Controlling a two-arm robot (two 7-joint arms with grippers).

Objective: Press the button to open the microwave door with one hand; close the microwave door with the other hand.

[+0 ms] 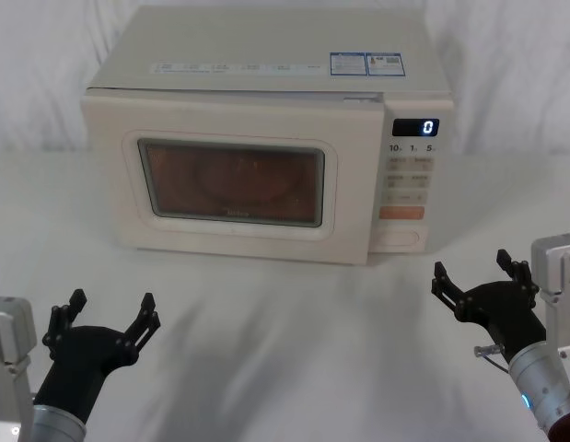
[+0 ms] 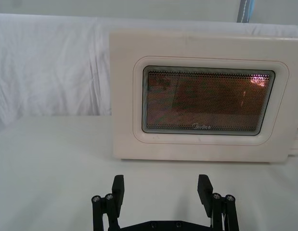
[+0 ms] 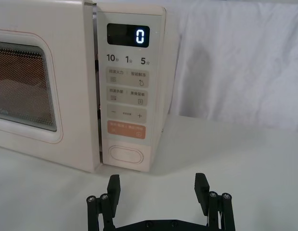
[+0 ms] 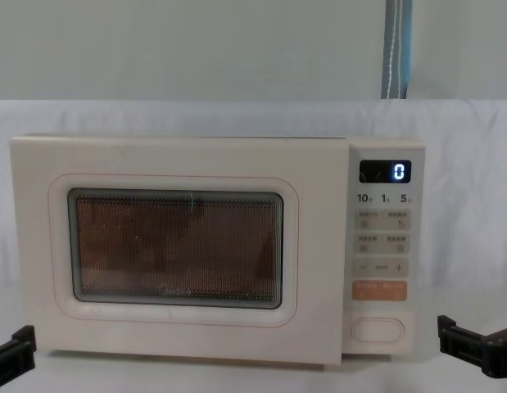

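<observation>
The microwave door (image 1: 231, 184) stands slightly ajar at its right edge, a dark gap separating it from the control panel (image 3: 128, 96), interior light glowing. The button (image 3: 125, 155) sits at the panel's foot, under the orange button (image 3: 127, 130). Both grippers hover low over the white surface (image 1: 294, 341), fingers spread open and empty: left gripper (image 1: 107, 315) near left, right gripper (image 1: 482, 281) near right, short of the panel. Closing appears next: the left gripper must advance and push the door flush.

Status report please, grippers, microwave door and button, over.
Left black gripper open, low before cream microwave door. Right black gripper open, short of cream oval button. Door ajar at panel edge, interior lit. Nothing in the way.
</observation>
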